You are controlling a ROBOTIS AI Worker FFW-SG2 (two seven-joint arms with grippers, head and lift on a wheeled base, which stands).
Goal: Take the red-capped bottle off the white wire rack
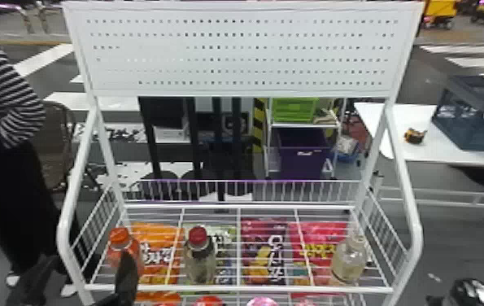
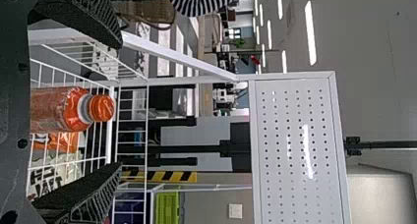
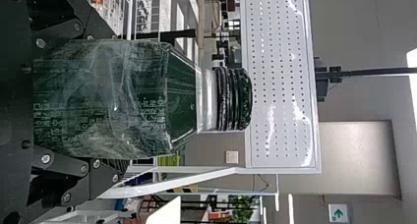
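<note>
Bottle (image 1: 201, 266) with the red cap (image 1: 198, 235) stands upright on the white wire rack (image 1: 216, 288), near the orange-capped bottle (image 1: 119, 236). It looks like thin, smooth plastic, so probably modest in weight, slippery and a little soft under a hard squeeze. The best hold is likely the body's middle, below the shoulder, pressed evenly from both sides and lifted straight up. The left gripper (image 2: 120, 103) has its fingers apart; the right gripper (image 3: 120, 101) is clamped on a dark bottle (image 3: 98, 98), so the left suits the job.

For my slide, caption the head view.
Red-capped bottle standing on the white wire rack, right of an orange-capped bottle.
</note>
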